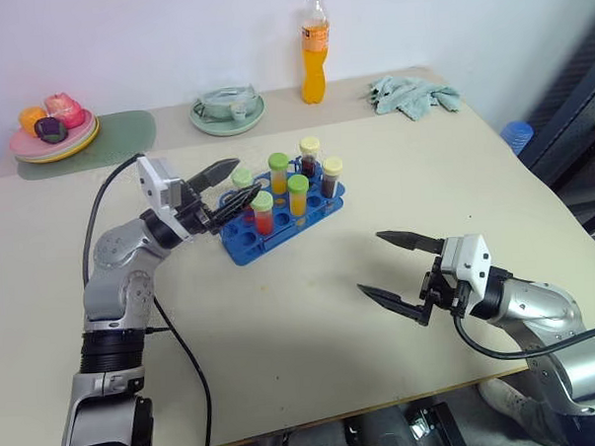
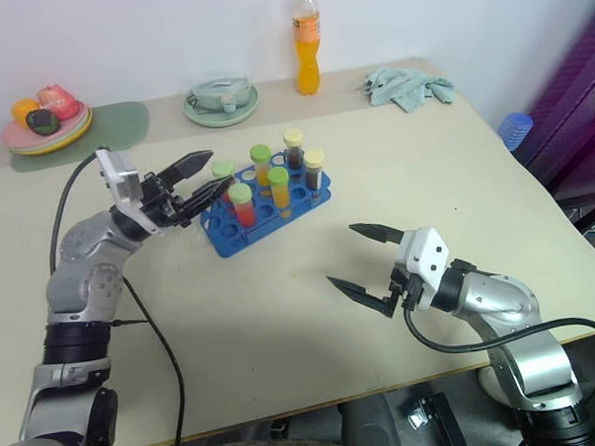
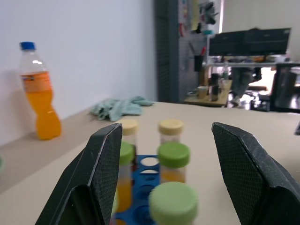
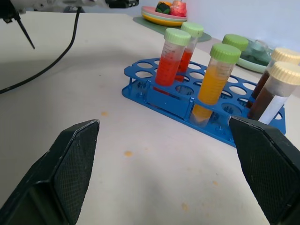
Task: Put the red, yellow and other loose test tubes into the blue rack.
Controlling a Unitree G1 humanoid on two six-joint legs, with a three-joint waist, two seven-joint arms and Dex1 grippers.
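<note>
Left eye view: six tubes (image 1: pixel 279 172) stand in the rack (image 1: pixel 241 247); left gripper (image 1: pixel 229 184) and right gripper (image 1: pixel 396 268) jaws apart, empty. Judged next: check bench (image 1: pixel 312 321) for loose tubes

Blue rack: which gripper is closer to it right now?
Left. The left gripper hangs open at the blue rack's near-left end, fingertips beside the green-capped tubes. The right gripper is open too, well off to the rack's right over bare table.
</note>
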